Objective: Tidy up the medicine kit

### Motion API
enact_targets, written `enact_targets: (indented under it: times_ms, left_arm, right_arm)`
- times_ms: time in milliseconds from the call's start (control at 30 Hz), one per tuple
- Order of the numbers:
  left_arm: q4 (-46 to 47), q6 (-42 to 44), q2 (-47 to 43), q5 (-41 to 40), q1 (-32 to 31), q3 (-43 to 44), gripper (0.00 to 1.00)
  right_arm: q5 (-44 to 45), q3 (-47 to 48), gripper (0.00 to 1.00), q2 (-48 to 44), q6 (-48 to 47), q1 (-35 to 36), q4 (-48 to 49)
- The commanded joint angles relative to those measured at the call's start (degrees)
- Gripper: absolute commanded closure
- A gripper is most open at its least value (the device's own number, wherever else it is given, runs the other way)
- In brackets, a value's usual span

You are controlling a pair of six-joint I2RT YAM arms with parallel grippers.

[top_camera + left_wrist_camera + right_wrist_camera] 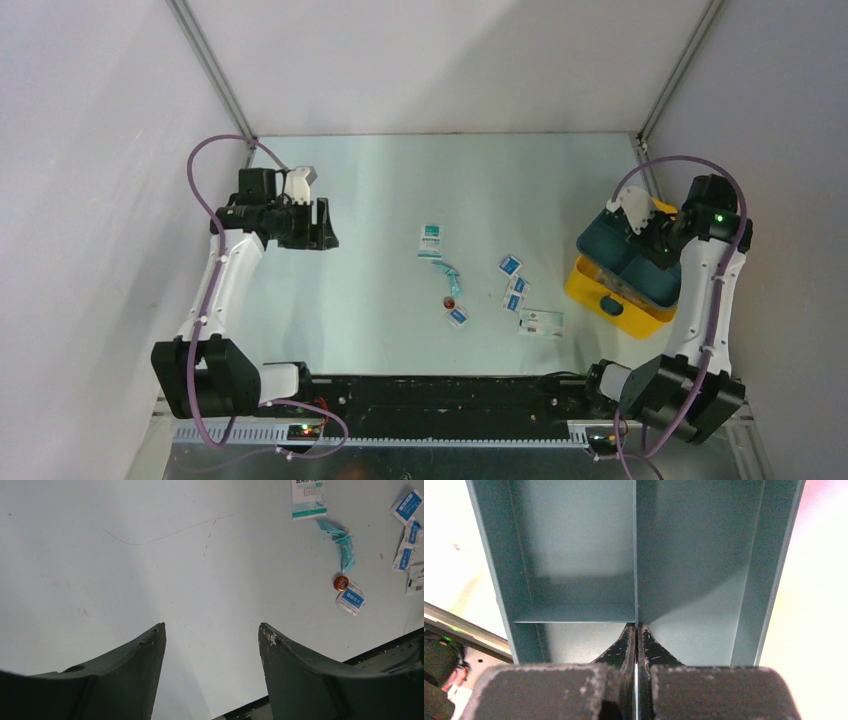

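Observation:
The yellow medicine kit stands open at the right edge of the table. A dark-teal divided tray is on top of it, slightly askew. My right gripper is shut on the tray's middle divider wall. In the right wrist view the fingertips pinch that thin wall, with empty compartments on both sides. I cannot tell whether the tray rests in the kit or is lifted off it. My left gripper is open and empty above bare table at the left, as the left wrist view also shows.
Loose items lie mid-table: a larger white-and-teal packet, a teal strip, a small red-orange cap, several small white-and-blue packets and a flat white packet. The left wrist view shows the packet and cap.

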Motion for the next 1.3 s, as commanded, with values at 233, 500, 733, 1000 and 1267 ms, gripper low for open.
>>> enact_targets:
  times_ms: [233, 500, 733, 1000, 1267]
  left_arm:
    - [0.88, 1.48, -0.97, 2.13, 0.13, 0.35, 0.27]
    - [0.96, 1.49, -0.87, 2.05, 0.20, 0.31, 0.27]
    - [0.88, 1.71, -1.05, 1.95, 0.18, 0.06, 0.27]
    - [0.89, 2.04, -1.56, 1.50, 0.18, -0.06, 0.27]
    - [0.89, 1.89, -2.49, 0.17, 0.18, 0.48, 0.27]
  right_arm:
    - [0.80, 0.40, 1.00, 5.96, -11.37, -0.24, -1.33]
    - [-1.33, 0.40, 1.00, 8.18, -12.47, -2.37, -2.04]
    - [-4.05, -0.33, 1.00, 8.81, -15.51, -5.01, -2.80]
    - [-6.25, -1.38, 1.00, 11.36, -16.17, -5.86, -2.32]
    - [-8.57, -1.45, 1.00, 14.93, -15.20, -6.49, -2.75]
